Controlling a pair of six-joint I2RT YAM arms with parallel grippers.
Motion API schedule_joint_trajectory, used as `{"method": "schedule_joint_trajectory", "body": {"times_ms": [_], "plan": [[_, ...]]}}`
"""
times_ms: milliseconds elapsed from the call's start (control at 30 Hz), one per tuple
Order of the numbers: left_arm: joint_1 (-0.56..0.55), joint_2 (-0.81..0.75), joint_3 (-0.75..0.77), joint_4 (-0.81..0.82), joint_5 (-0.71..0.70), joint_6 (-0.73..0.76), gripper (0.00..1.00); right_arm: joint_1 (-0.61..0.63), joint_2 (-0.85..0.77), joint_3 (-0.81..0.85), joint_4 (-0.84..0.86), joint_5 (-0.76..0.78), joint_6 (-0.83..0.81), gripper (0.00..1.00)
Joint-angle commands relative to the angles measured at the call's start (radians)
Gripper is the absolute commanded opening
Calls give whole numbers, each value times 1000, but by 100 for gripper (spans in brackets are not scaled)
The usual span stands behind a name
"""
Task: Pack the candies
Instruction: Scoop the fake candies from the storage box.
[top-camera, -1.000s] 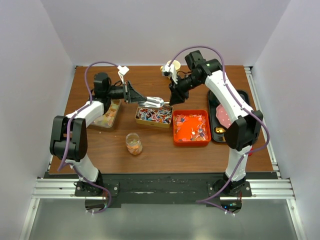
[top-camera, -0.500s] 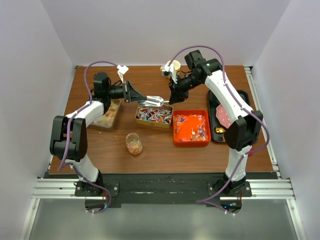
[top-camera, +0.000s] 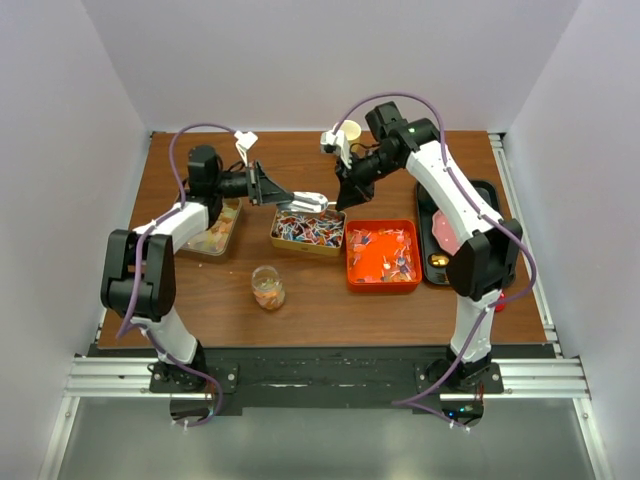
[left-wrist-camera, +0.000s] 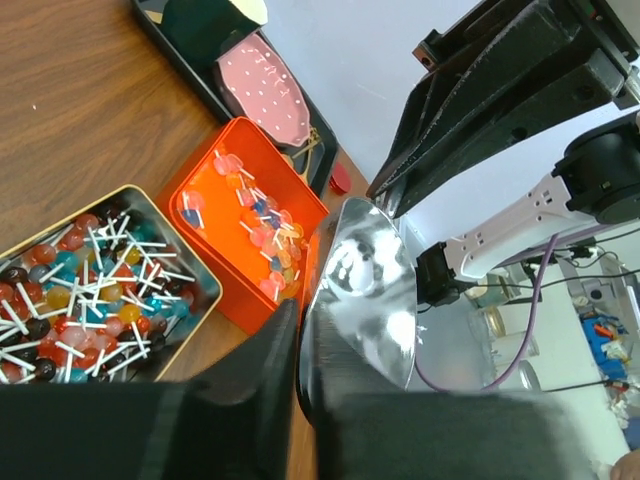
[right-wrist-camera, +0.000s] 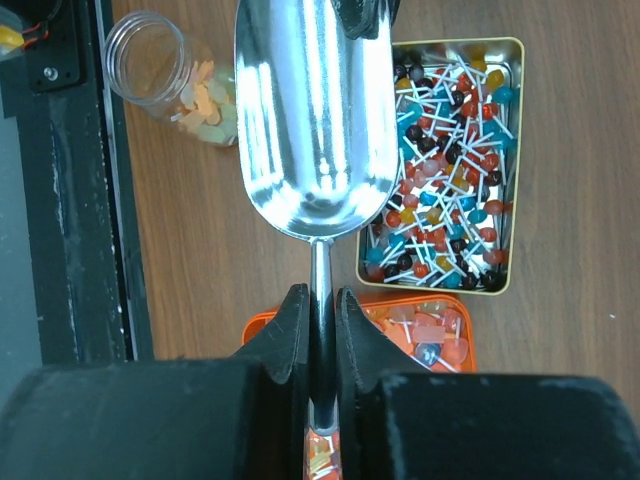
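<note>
A shiny metal scoop (top-camera: 304, 203) hangs empty over the gold tin (top-camera: 308, 243) of red, blue and white lollipop candies (top-camera: 310, 231). My left gripper (top-camera: 272, 189) is shut on the rim of the scoop's bowl (left-wrist-camera: 365, 290). My right gripper (top-camera: 345, 195) is shut on the scoop's handle (right-wrist-camera: 320, 285). An orange tray (top-camera: 382, 282) holds orange, yellow and red candies (top-camera: 385, 252). A tin (top-camera: 231, 240) with pastel candies (top-camera: 210, 238) lies under my left arm. A glass jar (top-camera: 267, 287) near the front holds a few pastel pieces (right-wrist-camera: 205, 105).
A black tray (top-camera: 487, 190) at the right edge holds a pink dotted plate (top-camera: 445, 235) and a gold piece (top-camera: 439, 261). A small red lid (left-wrist-camera: 340, 180) lies at the front end of the black tray. A paper cup (top-camera: 350, 131) stands at the back.
My right wrist has shifted slightly to the left. My left gripper keeps its hold on the scoop, and my right gripper has just closed on the handle.
</note>
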Motion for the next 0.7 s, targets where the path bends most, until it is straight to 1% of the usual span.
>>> {"method": "schedule_joint_trajectory", "body": {"times_ms": [0, 33, 67, 100, 133, 167, 200, 233, 267, 300, 333, 367, 400, 467, 500, 533, 567, 600, 667], "plan": [[9, -24, 16, -121, -35, 105, 27, 6, -12, 41, 6, 23, -13, 0], [14, -31, 33, -183, -80, 148, 35, 6, -12, 61, -21, 80, -30, 0], [20, -40, 40, -311, -109, 193, 37, 4, -2, 85, -53, 118, -91, 0], [31, -54, 47, -385, -149, 280, 38, 6, 18, 120, -102, 149, -138, 0], [37, -59, 62, -454, -239, 328, 40, 8, 36, 207, -216, 183, -184, 0], [40, -64, 64, -584, -287, 366, 43, 14, 56, 248, -263, 274, -259, 0], [44, -86, 63, -629, -345, 437, 48, 17, 92, 282, -300, 318, -286, 0], [44, -94, 57, -671, -458, 463, 48, 30, 104, 333, -363, 368, -312, 0], [44, -105, 47, -705, -488, 480, 48, 43, 115, 339, -369, 471, -347, 0], [44, -117, 37, -719, -520, 492, 48, 53, 104, 325, -368, 528, -373, 0], [44, -123, 17, -726, -582, 492, 48, 84, 92, 272, -368, 574, -406, 0], [44, -136, 4, -729, -603, 492, 48, 101, 81, 248, -368, 662, -457, 0], [44, -140, -5, -731, -626, 496, 47, 116, 70, 228, -368, 695, -473, 0], [44, -146, -22, -739, -686, 505, 43, 158, 64, 188, -368, 769, -501, 0], [44, -143, -23, -746, -700, 511, 36, 170, 64, 184, -368, 777, -501, 0], [44, -139, -22, -748, -712, 518, 32, 190, 75, 184, -368, 807, -498, 0], [44, -130, -23, -746, -712, 529, 26, 196, 83, 185, -368, 823, -486, 0], [44, -127, -25, -743, -712, 531, 12, 201, 89, 187, -368, 858, -481, 0], [44, -117, -26, -731, -715, 529, 2, 218, 101, 181, -371, 892, -470, 0]]}}
